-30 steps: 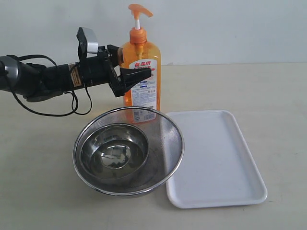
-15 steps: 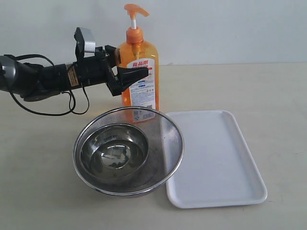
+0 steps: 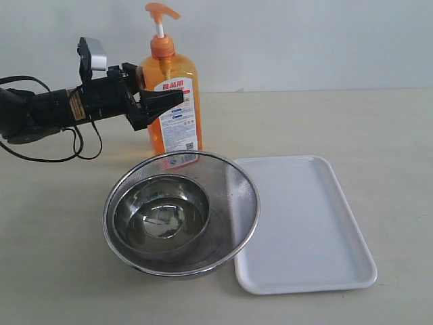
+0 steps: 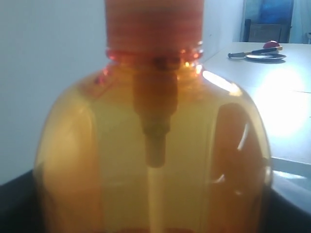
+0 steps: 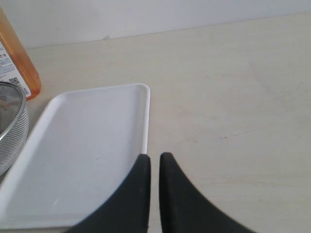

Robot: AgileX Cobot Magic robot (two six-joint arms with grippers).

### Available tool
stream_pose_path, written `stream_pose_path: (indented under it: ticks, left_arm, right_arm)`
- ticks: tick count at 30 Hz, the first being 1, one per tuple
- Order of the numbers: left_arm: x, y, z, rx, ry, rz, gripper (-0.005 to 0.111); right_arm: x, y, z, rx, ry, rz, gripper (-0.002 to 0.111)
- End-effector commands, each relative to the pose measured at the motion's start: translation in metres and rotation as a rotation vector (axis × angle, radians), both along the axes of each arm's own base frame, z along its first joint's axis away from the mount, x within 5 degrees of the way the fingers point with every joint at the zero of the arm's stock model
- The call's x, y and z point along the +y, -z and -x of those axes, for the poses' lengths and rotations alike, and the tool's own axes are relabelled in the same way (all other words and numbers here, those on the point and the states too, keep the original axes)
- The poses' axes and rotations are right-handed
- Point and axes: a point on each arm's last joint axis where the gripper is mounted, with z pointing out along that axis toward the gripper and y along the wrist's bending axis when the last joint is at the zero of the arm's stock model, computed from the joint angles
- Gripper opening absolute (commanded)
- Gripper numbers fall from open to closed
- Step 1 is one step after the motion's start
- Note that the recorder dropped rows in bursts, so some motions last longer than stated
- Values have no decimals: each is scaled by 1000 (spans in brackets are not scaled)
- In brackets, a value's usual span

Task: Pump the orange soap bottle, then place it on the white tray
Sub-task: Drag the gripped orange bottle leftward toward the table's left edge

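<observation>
Table (image 3: 379, 135): bare to the right of the tray, so there's ample room to move there.
White tray (image 3: 304, 223): empty, so the placing is not yet done. Its left rim sits close against the mesh bowl and its other sides are free.
Mesh bowl (image 3: 237, 196): a smaller steel bowl (image 3: 135, 203) is nested inside. Its rim is high, so I judge the carry must clear it.
Orange soap bottle (image 3: 177, 125): upright behind the mesh bowl, left of the tray's far corner. I cannot tell whether its base rests on the table.
Left gripper (image 3: 169, 98): jaws spread wide, clamped on the bottle's body.
Right gripper (image 5: 154, 162): closed on nothing, by the tray's rim.
Pump head (image 3: 161, 11): raised and untouched. I cannot tell whether it has been pumped.
</observation>
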Motion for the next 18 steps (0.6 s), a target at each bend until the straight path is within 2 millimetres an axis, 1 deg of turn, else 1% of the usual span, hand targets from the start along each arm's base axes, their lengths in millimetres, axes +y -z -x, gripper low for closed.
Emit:
stream_pose_path:
  ticks: [1,3,8,15,18]
  left_arm:
    - [15,-15,9,-43,-49,-18,5]
    - [17,-19,15,-63,-71,-22,5]
    - [28,-27,25,-101,-186,8,5]
    - [39,-35,39,-89,-230,14,5]
    - [44,-40,47,-113,-261,4,5]
  right_arm:
    - [0,-1,0,-13,-1,1,3]
    - [0,-1,0,-13,-1,1,3]
    - [0,-1,0,-13,-1,1,3]
    - [0,-1,0,-13,-1,1,3]
    - [0,-1,0,-13,-1,1,3]
